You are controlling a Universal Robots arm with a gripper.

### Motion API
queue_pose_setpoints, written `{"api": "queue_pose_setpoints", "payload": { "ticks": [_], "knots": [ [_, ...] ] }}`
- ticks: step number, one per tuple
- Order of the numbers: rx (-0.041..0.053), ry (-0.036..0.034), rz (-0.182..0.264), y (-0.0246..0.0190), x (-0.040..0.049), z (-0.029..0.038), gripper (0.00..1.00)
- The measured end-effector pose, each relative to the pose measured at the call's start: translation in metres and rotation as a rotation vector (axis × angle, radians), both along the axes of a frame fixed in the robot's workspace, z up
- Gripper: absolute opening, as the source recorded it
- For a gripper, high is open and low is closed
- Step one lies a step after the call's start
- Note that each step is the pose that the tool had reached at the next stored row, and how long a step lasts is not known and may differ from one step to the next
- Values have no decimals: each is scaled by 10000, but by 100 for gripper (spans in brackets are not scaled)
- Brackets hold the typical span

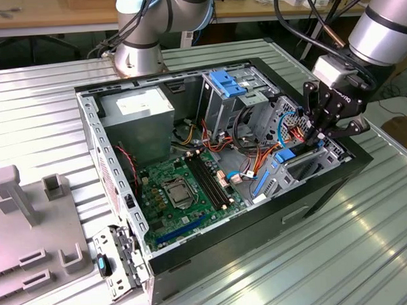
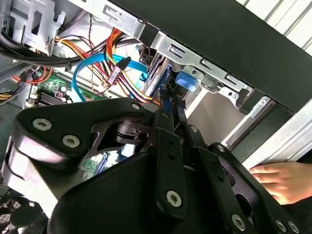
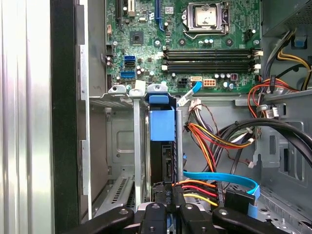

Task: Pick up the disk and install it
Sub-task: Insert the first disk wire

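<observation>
I have the gripper (image 1: 318,136) down inside the open computer case (image 1: 193,250), at the right side of the exterior view, close against the case's black wall. In the first wrist view the gripper (image 3: 168,207) sits at the bottom centre of the frame with its fingers (image 3: 161,195) drawn narrow on the lower edge of the disk (image 3: 162,146), so I read it as clenched on the disk rather than released.

The disk stands on edge in the metal drive bay (image 3: 139,146), near the middle of that frame. Its long axis runs straight up the picture, away from the gripper and toward the motherboard (image 3: 195,44) at the top. The blue carrier end is the far end, level with the bay's top rail; the dark connector end is the one nearest the fingers. So the disk lies directly ahead of the gripper, in line with it, not off to either side.

In the second wrist view the gripper (image 2: 168,105) points at the same blue piece (image 2: 185,80) in the upper middle, beside the bundle of coloured cables (image 2: 112,63). A person's hand (image 2: 285,180) rests at the right edge, outside the case.

By my judgement the disk is already well into its slot.
</observation>
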State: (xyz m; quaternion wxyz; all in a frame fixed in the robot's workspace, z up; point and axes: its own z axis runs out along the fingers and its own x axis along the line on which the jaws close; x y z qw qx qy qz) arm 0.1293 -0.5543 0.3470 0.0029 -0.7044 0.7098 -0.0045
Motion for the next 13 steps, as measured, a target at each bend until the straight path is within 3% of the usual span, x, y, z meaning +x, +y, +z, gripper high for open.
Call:
{"api": "queue_pose_setpoints", "payload": {
  "ticks": [2,13],
  "knots": [
    [-7,0,0,0,0,27,17],
    [-8,1,-1,16,4,13,17]
  ]
}}
